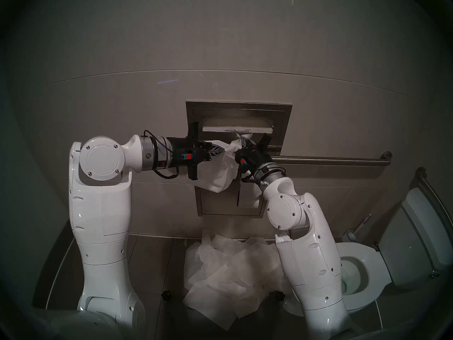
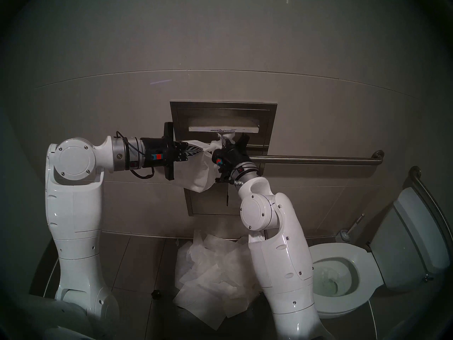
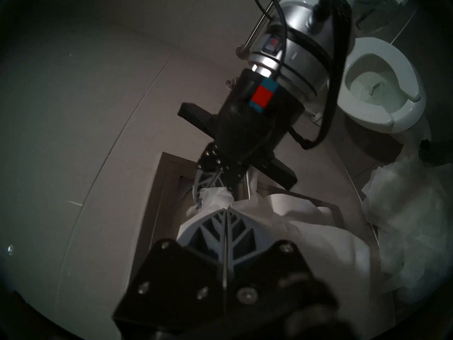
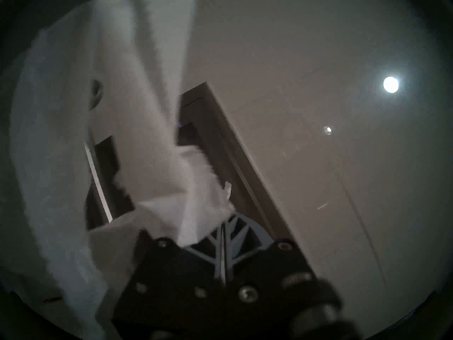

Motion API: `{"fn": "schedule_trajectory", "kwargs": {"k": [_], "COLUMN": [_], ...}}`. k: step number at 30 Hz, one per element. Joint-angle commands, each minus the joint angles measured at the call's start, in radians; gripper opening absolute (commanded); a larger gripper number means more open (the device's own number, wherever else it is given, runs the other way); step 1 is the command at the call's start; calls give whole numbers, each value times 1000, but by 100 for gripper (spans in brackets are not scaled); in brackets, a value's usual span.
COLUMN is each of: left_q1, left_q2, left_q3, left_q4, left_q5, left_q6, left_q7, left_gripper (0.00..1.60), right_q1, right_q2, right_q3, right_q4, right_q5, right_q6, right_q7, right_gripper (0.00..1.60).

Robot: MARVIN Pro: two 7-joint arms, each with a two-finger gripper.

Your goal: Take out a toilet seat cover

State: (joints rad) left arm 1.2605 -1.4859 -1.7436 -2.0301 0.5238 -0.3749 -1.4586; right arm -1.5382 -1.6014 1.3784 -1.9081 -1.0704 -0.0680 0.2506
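The toilet seat cover (image 1: 220,175) is a thin, crinkled white sheet hanging in front of the steel dispenser (image 1: 282,116) on the wall. Its top is bunched just below the dispenser slot (image 1: 235,129), where a flat white stack shows. My left gripper (image 1: 223,150) reaches in from the left and is shut on the sheet's upper edge. My right gripper (image 1: 241,142) comes up from the right and is shut on the bunched paper next to it. In the left wrist view my left gripper (image 3: 226,210) has its fingers pressed together, with the sheet (image 3: 294,246) draped beside them. In the right wrist view, paper (image 4: 159,185) spills from my right gripper (image 4: 224,224).
A heap of loose white sheets (image 1: 232,266) lies on the floor under the dispenser, between my arms. A steel grab bar (image 1: 331,159) runs along the wall to the right. The toilet (image 1: 362,258) stands at the right with a brush (image 1: 353,234) beside it.
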Motion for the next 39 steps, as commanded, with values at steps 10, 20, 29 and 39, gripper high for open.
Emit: {"fn": "schedule_trajectory", "kwargs": {"k": [10, 20, 29, 39], "left_q1": [-151, -194, -213, -205], "left_q2": [57, 57, 55, 39], "left_q3": [-56, -31, -3, -2], "left_q4": [-57, -30, 12, 21], "left_q5": [27, 42, 68, 66], "left_q6": [42, 63, 63, 66], "left_q7": [-13, -16, 0, 13], "left_gripper": [0, 0, 0, 0], "right_q1": [32, 46, 63, 54], "right_q2": [8, -4, -8, -7], "right_q3": [14, -6, 0, 16], "right_q4": [-183, -182, -180, -173], "right_q5": [-33, -55, -58, -53], "right_q6": [-1, 9, 15, 16], "right_q7": [21, 56, 73, 72], "right_gripper": [0, 0, 0, 0]}}
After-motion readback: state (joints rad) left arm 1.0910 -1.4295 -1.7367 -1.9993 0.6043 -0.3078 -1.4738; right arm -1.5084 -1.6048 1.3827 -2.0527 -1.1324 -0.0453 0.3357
